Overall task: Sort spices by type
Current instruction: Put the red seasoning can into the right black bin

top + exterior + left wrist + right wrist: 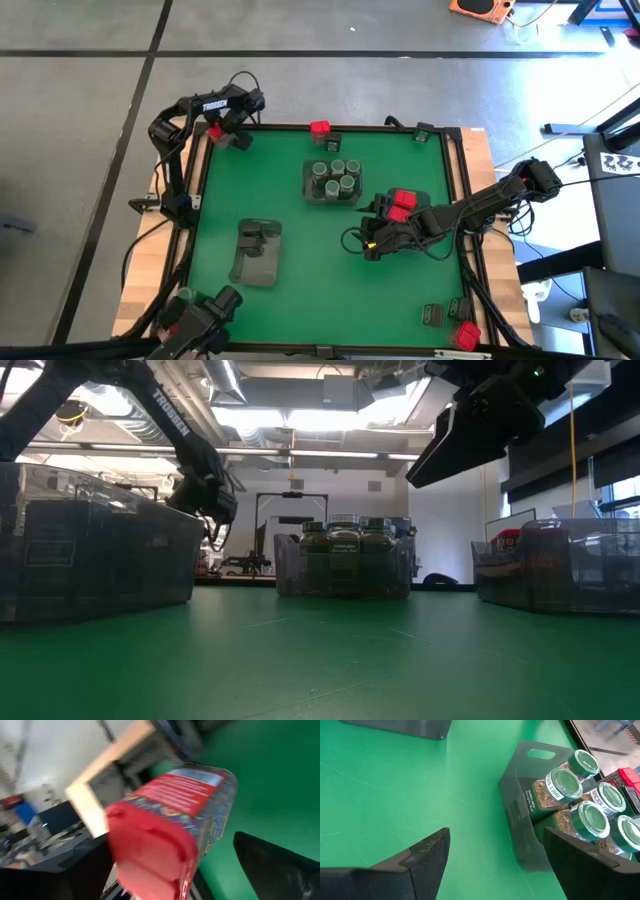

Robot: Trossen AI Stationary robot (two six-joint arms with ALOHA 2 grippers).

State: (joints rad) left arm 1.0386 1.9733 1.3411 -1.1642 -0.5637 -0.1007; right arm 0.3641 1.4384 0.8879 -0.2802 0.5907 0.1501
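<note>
At the far-left table corner, my left gripper (222,132) is open at a red box (170,827), probably crosswise to its fingers. The red-box tray (425,196) lies well across the table, under my right gripper (372,240), fingers apart and empty.

Left tool (222,132) open at red box (213,131) at far-left corner, jars (335,178) in central tray (312,187)

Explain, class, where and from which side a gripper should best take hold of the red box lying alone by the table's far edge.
The lone red box sits on open mat beside a dark tin, apart from the jar tray. Probably best to come straight down and close the fingers across its narrower sides, keeping clear of the tin. The left gripper is open at another red box.
</note>
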